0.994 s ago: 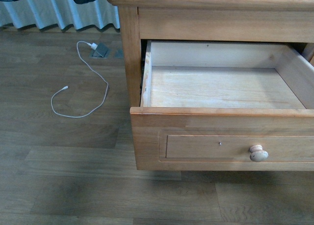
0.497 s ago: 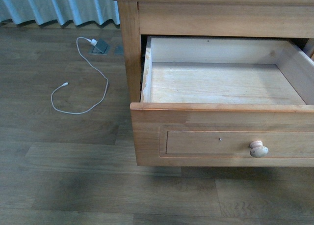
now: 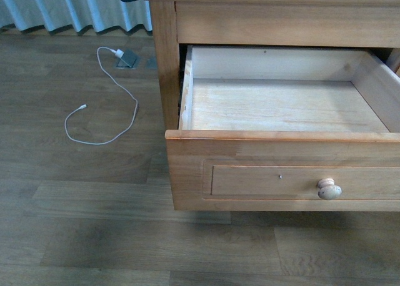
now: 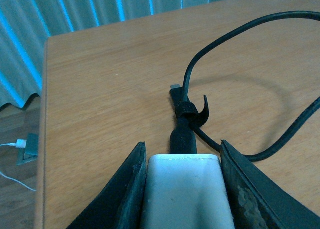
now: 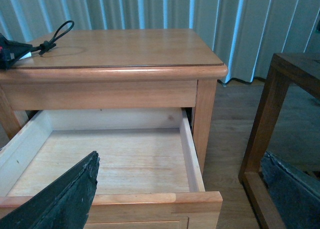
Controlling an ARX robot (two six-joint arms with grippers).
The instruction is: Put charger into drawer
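Your left gripper [image 4: 182, 149] has the charger [image 4: 185, 194] squarely between its fingers [image 4: 127, 189]: the white block fills the gap, with a black finger pressed against each of its long sides, so the jaws are closed on it. The block sits low over the nightstand top [image 4: 110, 79]; you cannot tell whether it touches the wood. Its black cable [image 4: 210, 49] leaves the end of the block that faces away from the wrist, is bound by a strap just past the fingertips, and loops out across the wood. Your right gripper [image 5: 180, 161] has its jaws spread wide, holding nothing, and hangs in front of the drawer [image 3: 275, 150]. The drawer is pulled well out, its knob [image 3: 329, 190] facing you. A thin white cable [image 3: 119, 105] lies on the floor [image 3: 94, 236], left of the nightstand.
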